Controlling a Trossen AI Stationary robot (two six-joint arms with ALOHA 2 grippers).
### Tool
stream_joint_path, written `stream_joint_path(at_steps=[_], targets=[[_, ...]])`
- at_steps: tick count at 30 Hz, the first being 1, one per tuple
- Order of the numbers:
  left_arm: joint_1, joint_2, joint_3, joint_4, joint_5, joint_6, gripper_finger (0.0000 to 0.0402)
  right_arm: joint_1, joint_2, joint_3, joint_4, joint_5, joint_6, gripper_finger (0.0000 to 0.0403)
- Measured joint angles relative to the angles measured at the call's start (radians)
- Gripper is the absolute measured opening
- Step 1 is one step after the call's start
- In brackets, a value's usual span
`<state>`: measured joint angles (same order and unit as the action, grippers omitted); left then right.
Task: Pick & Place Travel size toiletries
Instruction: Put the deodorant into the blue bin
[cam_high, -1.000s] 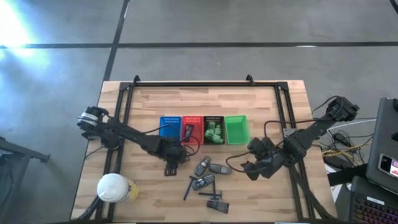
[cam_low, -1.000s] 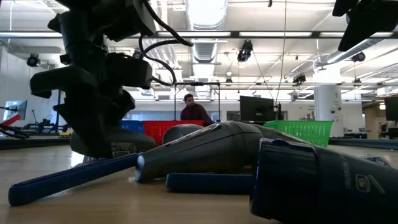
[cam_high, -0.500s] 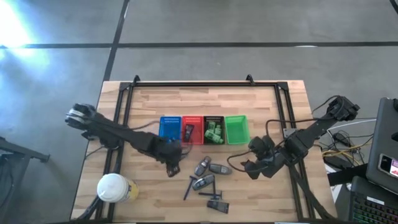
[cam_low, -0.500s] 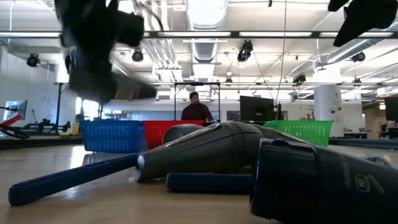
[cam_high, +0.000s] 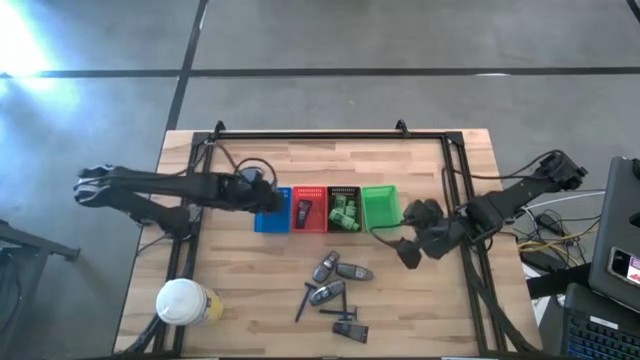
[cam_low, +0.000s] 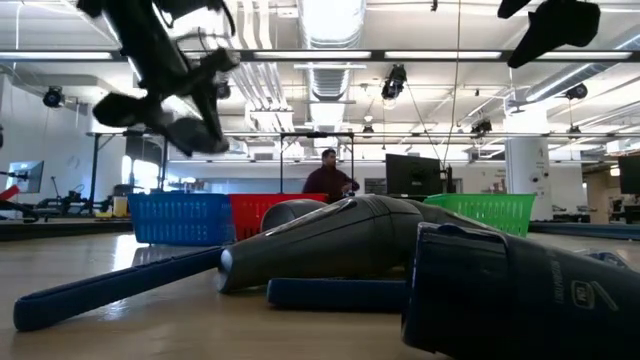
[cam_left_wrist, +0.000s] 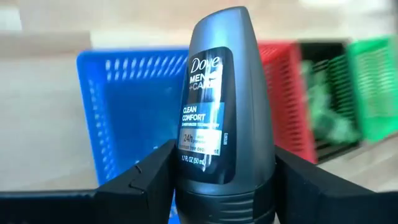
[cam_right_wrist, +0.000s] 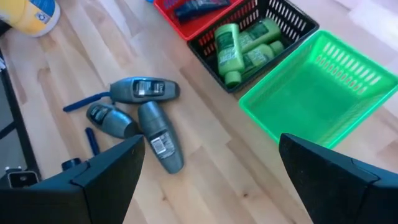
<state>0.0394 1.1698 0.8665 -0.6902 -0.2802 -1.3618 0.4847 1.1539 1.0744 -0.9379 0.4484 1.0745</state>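
My left gripper (cam_high: 262, 190) is shut on a dark grey Dove roll-on bottle (cam_left_wrist: 224, 106), in the air at the blue basket (cam_high: 272, 210). My right gripper (cam_high: 408, 252) hangs open, right of the green basket (cam_high: 380, 207), touching nothing. Three more grey bottles (cam_high: 338, 272) lie on their sides on the table, also in the right wrist view (cam_right_wrist: 140, 115), with thin dark razors (cam_high: 335, 312) beside them. Green bottles (cam_right_wrist: 239, 40) lie in the black basket. A dark item (cam_high: 303, 210) lies in the red basket. My left gripper pinches the roll-on bottle between its two fingers (cam_left_wrist: 146, 180), one on each side of the lower body (cam_left_wrist: 224, 177) below the label, near the seam. The bottle is lifted clear. Its rounded end (cam_left_wrist: 224, 25) points straight away from the gripper, along the fingers.
A large white-lidded round container (cam_high: 185, 300) stands near the table's near left corner. The four baskets sit in a row mid-table. A black frame rail (cam_high: 320, 136) runs along the far side. In the low view a person (cam_low: 330, 180) stands in the room behind.
My left gripper has risen from the table beside the bottle pile with the roll-on bottle, which is now lifted clear. It has swung toward the far left, to the blue basket. My right gripper has drawn back a little toward the far edge.
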Motion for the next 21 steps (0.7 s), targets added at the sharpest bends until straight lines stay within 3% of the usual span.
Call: stream_joint_path(at_steps=[8,16,21], targets=[[0.038,0.123,-0.097,0.052,0.182,0.047,0.0212,-0.064,-0.002,-0.002,0.000,-0.012,-0.004,0.0368],[0.048,0.174,-0.097,0.070,0.185,0.069,0.0328,-0.136,0.067,-0.019,0.003,-0.203,-0.140,0.0368],[0.035,0.129,-0.042,0.072,0.168,0.157,0.0357,-0.156,0.158,-0.075,0.054,-0.327,-0.272,0.0368]])
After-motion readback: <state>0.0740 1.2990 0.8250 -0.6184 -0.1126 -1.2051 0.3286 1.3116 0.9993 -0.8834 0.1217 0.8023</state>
